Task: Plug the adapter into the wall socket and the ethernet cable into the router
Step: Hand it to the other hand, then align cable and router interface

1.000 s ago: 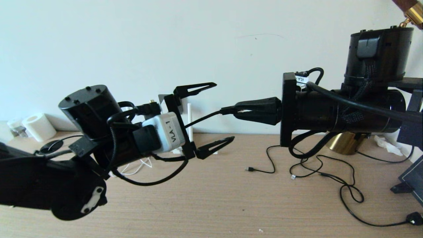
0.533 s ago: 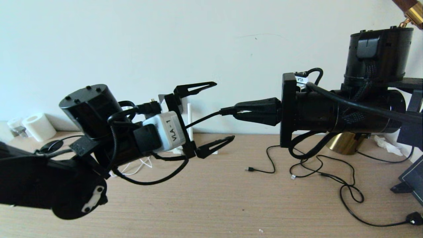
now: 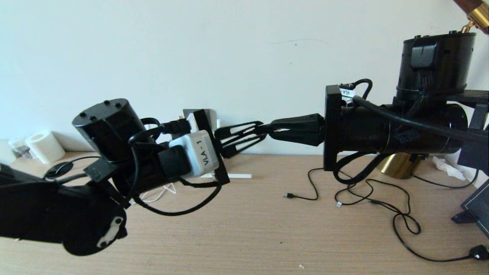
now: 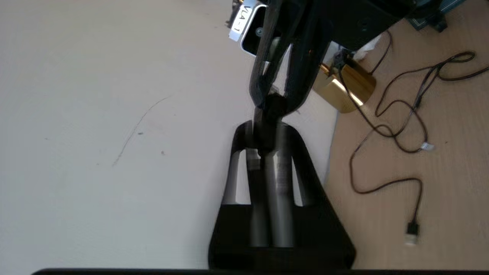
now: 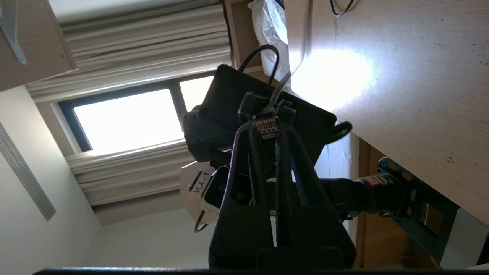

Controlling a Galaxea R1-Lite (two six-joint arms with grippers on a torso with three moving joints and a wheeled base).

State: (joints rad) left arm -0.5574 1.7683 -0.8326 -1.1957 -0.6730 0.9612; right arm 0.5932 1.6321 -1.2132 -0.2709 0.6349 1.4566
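Note:
My right gripper (image 3: 269, 128) is held above the table, shut on the ethernet cable's connector (image 5: 266, 125), whose metal contacts show between its fingertips. My left gripper (image 3: 260, 132) faces it tip to tip and is shut on the ethernet cable just past the connector; in the left wrist view the left gripper (image 4: 263, 131) meets the right one's fingers. The router is mostly hidden behind my left arm; only a white antenna (image 3: 231, 176) shows. A dark grey plate (image 3: 189, 113), the wall socket, peeks out on the wall behind my left wrist. The adapter is hidden.
Thin black USB cords (image 3: 366, 191) sprawl over the wooden table at the right, with a black plug (image 3: 479, 252) near the front edge. A brass lamp base (image 3: 397, 165) stands behind them. A white roll (image 3: 45, 146) sits far left.
My left gripper's fingers, wide open half a second ago, have shut on the cable at the right gripper's tip. The right arm has barely moved.

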